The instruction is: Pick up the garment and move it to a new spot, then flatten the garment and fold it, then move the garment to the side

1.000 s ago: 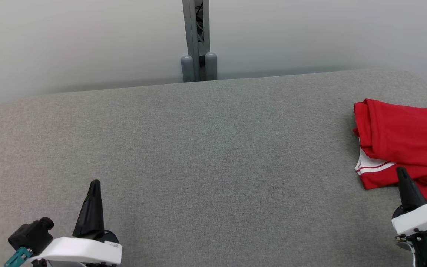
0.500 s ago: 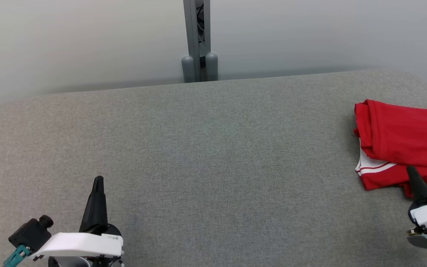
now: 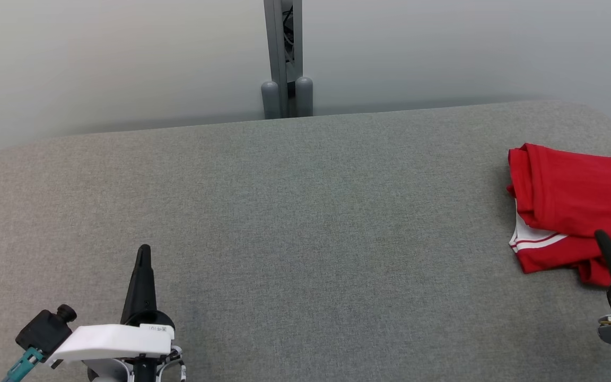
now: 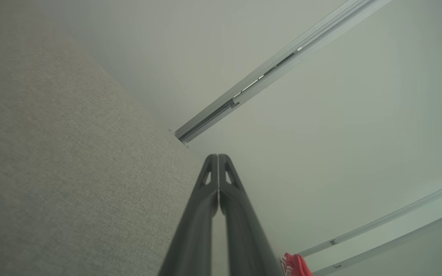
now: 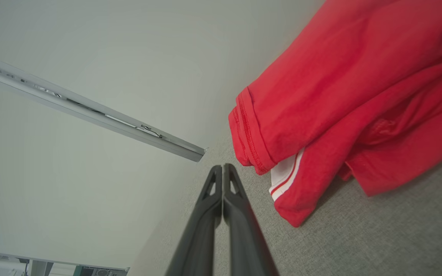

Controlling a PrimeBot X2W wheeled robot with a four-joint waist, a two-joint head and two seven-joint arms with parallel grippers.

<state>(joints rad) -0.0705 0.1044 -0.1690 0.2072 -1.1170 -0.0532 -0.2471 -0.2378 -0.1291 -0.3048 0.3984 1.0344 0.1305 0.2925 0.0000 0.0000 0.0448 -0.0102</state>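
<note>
The left gripper (image 3: 143, 249) and right gripper (image 3: 598, 234) are both closed, holding nothing. One red garment (image 3: 576, 207) lies folded. Its long axis seemingly runs left-right, though the frame edge crops it.

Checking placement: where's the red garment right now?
In the head view the red garment lies bunched at the right edge of the grey table, next to the right gripper.

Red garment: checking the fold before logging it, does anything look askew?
Yes. The red fabric garment lies rumpled near the right end of the grey cloth-covered table, layers uneven, with a white red-striped trim poking out.
</note>
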